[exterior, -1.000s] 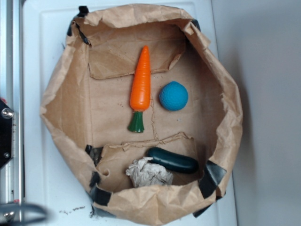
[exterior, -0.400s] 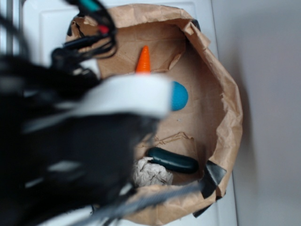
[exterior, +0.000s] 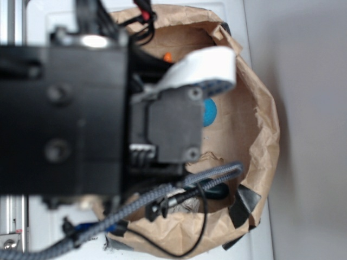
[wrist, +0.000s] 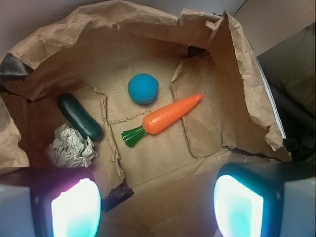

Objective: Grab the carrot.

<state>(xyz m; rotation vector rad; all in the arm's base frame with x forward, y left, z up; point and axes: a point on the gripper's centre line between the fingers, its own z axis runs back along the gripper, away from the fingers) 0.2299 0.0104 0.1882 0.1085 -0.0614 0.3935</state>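
1. Carrot [wrist: 167,117] location: inside the brown paper bag [wrist: 242,84], flat on the bag floor, orange tip pointing upper right in the wrist view, green stem end lower left.
2. Blue ball [wrist: 143,88]: just beside the carrot, apart from it.
3. Gripper [wrist: 158,205]: fingers spread wide, empty, above the bag.
4. Step in hand: approach. Next move, as judged: descend, align across the carrot's middle, close.

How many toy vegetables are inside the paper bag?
2: the glossy orange toy carrot lies mid-floor; the dark green cucumber-like toy lies by the crumpled paper wad.
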